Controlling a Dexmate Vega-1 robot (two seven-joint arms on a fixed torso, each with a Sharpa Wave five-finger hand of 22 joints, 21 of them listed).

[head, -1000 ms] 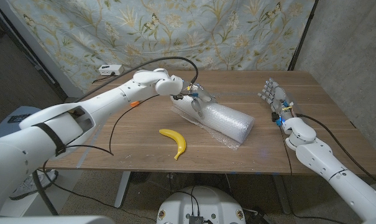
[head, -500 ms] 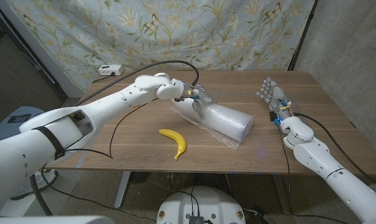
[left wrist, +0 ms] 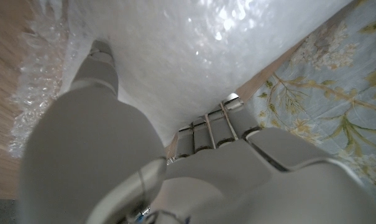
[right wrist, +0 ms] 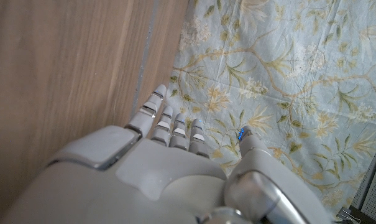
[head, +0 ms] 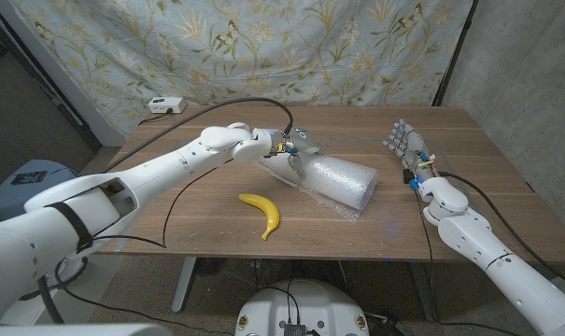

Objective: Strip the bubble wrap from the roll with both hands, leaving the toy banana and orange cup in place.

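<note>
While the roll (head: 331, 180) lies on its side near the middle of the worktop (head: 170, 201), its long axis slants from the back left end, where the left hand (head: 294, 147) sits, toward the front right end, which points roughly at the right arm. Left of the roll and nearer the front edge, the toy banana (head: 264, 213) lies well apart from both hands; I cannot find an orange cup. The left hand is on the roll's back left end, its fingers (left wrist: 97, 59) wrapped over the bubble wrap (left wrist: 194, 56), so it looks to be gripping that end, though how firmly is hard to tell. Loose wrap spreads onto the wood just beside the roll's front side. To the right of the roll, well apart from it, the right hand (head: 408, 149) stands upright with fingers apart and nothing in it. I judge the coming move hinges on this gap: the free right end of the roll faces the idle right hand, which must cross over to catch the wrap.
</note>
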